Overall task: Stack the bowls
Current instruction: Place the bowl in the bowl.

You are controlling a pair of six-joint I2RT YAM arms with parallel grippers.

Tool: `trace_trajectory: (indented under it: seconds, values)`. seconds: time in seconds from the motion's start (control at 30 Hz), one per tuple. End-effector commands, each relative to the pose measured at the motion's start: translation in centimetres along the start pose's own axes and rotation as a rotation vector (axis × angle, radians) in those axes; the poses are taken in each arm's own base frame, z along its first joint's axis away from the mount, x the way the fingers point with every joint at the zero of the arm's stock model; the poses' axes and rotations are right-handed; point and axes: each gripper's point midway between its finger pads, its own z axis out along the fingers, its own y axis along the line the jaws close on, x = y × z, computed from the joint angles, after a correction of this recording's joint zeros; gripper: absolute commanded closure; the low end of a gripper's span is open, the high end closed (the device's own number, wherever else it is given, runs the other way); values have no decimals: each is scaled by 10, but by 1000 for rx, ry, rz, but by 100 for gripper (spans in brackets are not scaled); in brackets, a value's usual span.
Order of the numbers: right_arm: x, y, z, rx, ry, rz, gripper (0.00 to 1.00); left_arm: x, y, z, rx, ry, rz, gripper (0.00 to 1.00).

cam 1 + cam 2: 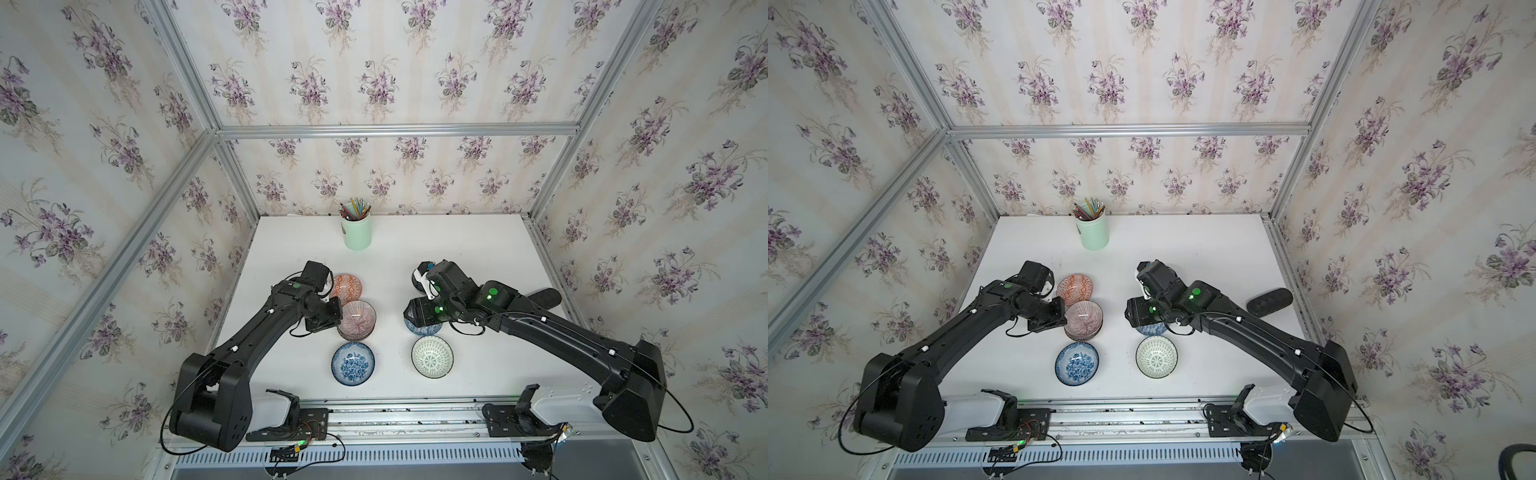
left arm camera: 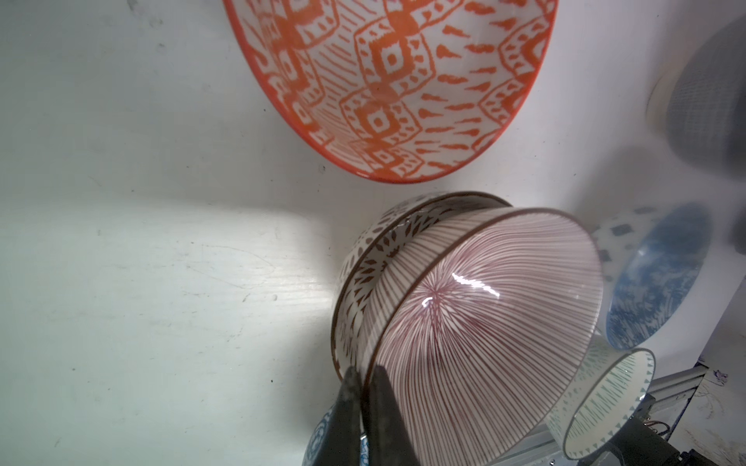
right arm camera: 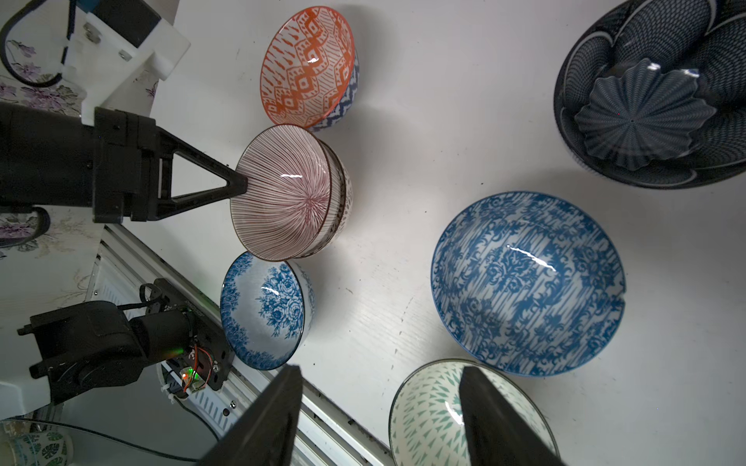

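Left gripper (image 2: 364, 375) is closed on the left rim of the pink-mauve striped bowl (image 1: 356, 316), and its two fingers (image 2: 387, 419) pinch the thin wall between them. This bowl sits inside a white bowl with brown lattice (image 2: 359, 266), so the two make a small stack in the left half of the white table (image 1: 478, 249). In the left wrist view the striped bowl looks a little tilted in the lower one. I cannot tell whether it rests there fully.

The right gripper (image 3: 379, 369) is open and holds nothing, its jaws standing wide apart. In both top views it hangs over the blue patterned bowl (image 3: 529, 282) in the right half of the table and hides most of it.

The white bowl with green lattice (image 1: 432, 356) stands just near of that blue bowl. The dark navy petal bowl (image 3: 646, 97) stands on its far side and is mostly covered by the right wrist in both top views. The orange geometric bowl (image 1: 348, 286) stands just beside the stack on its far side, with a narrow gap. The blue floral bowl (image 1: 353, 363) stands just beside the stack on its near side.

The mint-green cup of pencils (image 1: 356, 232) stands at the far edge, well apart from the bowls.
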Motion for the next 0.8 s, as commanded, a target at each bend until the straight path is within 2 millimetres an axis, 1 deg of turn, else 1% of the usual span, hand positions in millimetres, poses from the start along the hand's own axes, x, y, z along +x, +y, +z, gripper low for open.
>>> trace_trajectory:
  seconds: [0.0,0.33,0.77]
  values:
    - [-4,3,0,-12,-20,-2,33,-5,-4,1,26,-12,17,100]
    - [-2,3,1,-18,-14,0,34,-5,1,8,18,-4,15,100]
    - [3,0,6,-17,1,3,33,-5,2,8,15,-9,24,100]
